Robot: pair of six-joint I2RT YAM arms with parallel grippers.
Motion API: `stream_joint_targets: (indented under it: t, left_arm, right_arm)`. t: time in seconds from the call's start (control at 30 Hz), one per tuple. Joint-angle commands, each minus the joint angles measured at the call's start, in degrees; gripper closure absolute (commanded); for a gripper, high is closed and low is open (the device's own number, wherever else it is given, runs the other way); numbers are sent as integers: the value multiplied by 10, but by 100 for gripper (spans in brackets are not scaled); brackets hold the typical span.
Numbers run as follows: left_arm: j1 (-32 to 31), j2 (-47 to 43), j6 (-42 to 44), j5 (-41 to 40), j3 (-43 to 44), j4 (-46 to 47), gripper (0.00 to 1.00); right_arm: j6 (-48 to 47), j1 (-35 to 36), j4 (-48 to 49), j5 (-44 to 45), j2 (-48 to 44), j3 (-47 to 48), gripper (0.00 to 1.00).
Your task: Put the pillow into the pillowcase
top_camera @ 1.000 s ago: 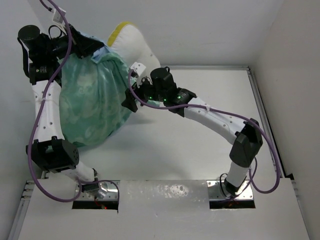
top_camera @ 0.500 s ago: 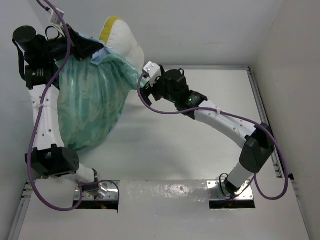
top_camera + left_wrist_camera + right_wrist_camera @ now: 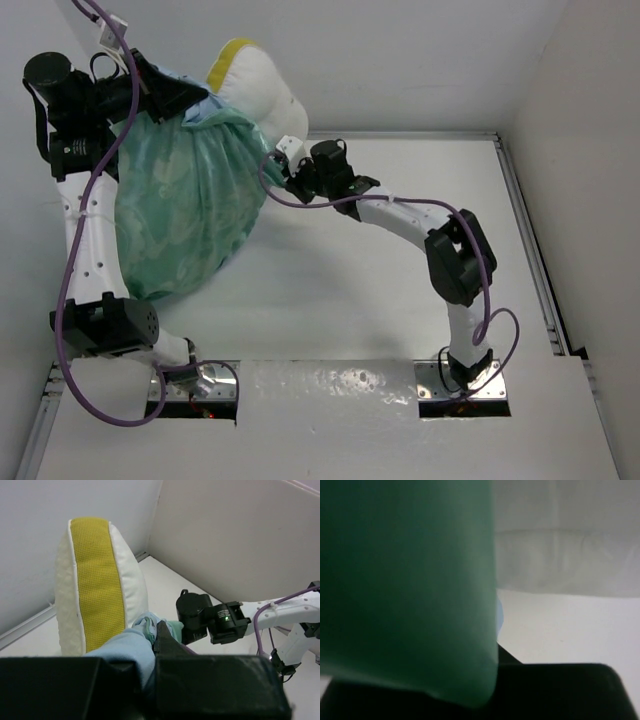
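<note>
L fingers point(image 3: 162, 639) clamped on blue rim of pillowcase point(image 3: 185, 210), held up over far-left corner of bench point(image 3: 380, 310). R fingers point(image 3: 283, 163) at case's green side, can't tell if gripping. Yellow-banded end of pillow point(image 3: 255, 85) sticks out the top.

— Where is the pillow point(image 3: 258, 88)?
— Far left on the table point(image 3: 380, 290), lower part inside the pillowcase point(image 3: 185, 215), top end sticking out.
— The grippers?
— Left gripper point(image 3: 190, 103) at the pillowcase's mouth, left of the pillow; right gripper point(image 3: 283, 170) against its right edge.
</note>
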Motion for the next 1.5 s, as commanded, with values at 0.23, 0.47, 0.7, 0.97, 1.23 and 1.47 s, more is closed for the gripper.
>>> stream_joint_targets:
  t: [0.23,0.47,0.7,0.97,1.23,1.47]
  left_arm:
    - [-6,-24,-73,-34,54,205,100]
    - [46,27,-209,-192,210,408,100]
    - [-7,1,-198,-200,44,412,100]
    - [-47,69,-174,-145,152,273,100]
    - [-97,138,-143,-76,240,174,100]
    - [-102,178,-133,-78,368,214,100]
  right_arm:
    - [84,-70,168,315,-127,41,100]
    - [36,-109,90,281,-154,420,100]
    - [38,-106,40,288,-269,250,100]
    - [43,-104,43,251,-318,237,100]
    - [32,-104,-56,249,-317,280,100]
    - [31,-100,-104,227,-206,614,100]
